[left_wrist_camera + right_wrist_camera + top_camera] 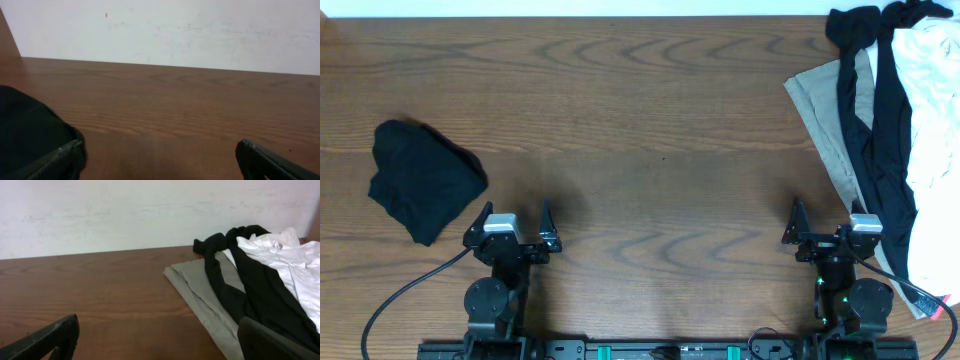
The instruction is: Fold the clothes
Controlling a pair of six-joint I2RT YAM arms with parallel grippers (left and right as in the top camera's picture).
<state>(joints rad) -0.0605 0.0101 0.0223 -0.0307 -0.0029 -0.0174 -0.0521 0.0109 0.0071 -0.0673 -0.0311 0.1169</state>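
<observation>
Though unheld, clothes (892, 165) beside right hand (828, 213).

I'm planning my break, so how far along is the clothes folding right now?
Possibly done: one black garment lies bundled compactly at the left. In hand: nothing; the left gripper and right gripper stand open, empty. Left: the heap of beige, black and white pieces at the right.

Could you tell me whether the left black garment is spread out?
No: the black garment sits gathered in a compact, uneven bundle.
</observation>
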